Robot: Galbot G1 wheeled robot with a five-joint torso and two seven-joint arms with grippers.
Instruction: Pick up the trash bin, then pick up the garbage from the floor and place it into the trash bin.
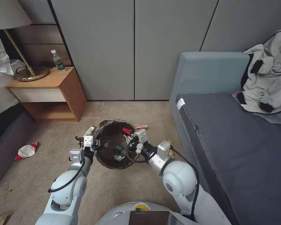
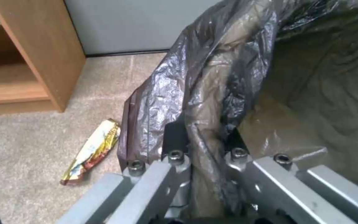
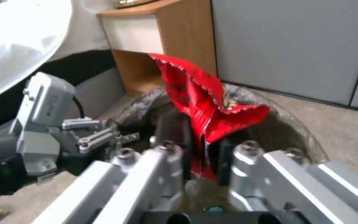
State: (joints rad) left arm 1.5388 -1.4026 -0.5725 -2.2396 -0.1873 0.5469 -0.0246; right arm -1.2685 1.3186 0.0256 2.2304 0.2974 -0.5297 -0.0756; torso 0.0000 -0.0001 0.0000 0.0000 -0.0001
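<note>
My left gripper pinches the bag-lined rim of the trash bin at its 9 o'clock edge, fingers closed on the dark liner, one on each side of it. My right gripper sits over the bin's 3 o'clock edge, closed on a crumpled red wrapper held above the opening. A bottle with green label lies inside the bin. On the floor, a yellow snack wrapper lies just beside the bin at 10 o'clock; a crushed red-and-white cup lies well apart at 9 o'clock.
</note>
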